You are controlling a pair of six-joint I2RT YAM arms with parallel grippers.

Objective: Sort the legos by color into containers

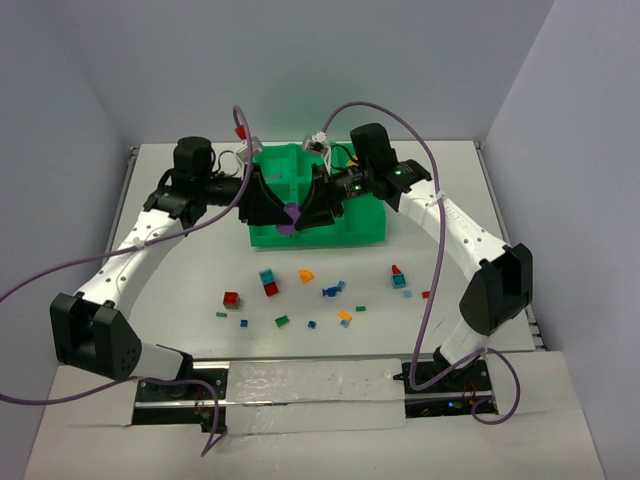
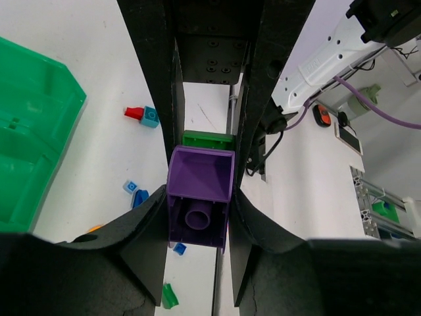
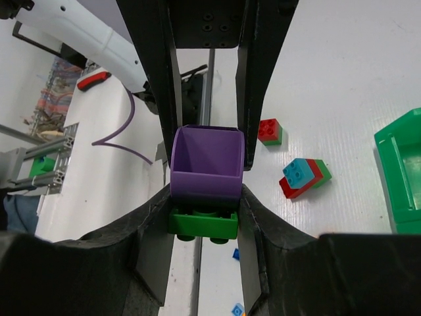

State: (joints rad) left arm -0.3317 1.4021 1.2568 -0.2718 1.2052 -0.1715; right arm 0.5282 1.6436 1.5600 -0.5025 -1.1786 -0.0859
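A purple brick (image 1: 291, 215) joined to a green plate is held between my two grippers, above the table just in front of the bright green tray (image 1: 365, 232). My left gripper (image 1: 277, 206) is shut on the purple brick (image 2: 200, 197); the green plate (image 2: 207, 139) shows just beyond it. My right gripper (image 1: 308, 208) is shut on the green plate (image 3: 202, 224), with the purple brick (image 3: 207, 164) beyond it between the left fingers. Loose legos lie on the table nearer the arm bases: a red one (image 1: 231, 298), a light blue and red stack (image 1: 268, 282), an orange one (image 1: 306, 274) and a blue one (image 1: 330, 290).
More small bricks lie at the right (image 1: 399, 276) and in a row nearer the bases (image 1: 282, 321). The tray's corner shows in the left wrist view (image 2: 33, 131) and in the right wrist view (image 3: 401, 171). Purple cables hang from both arms.
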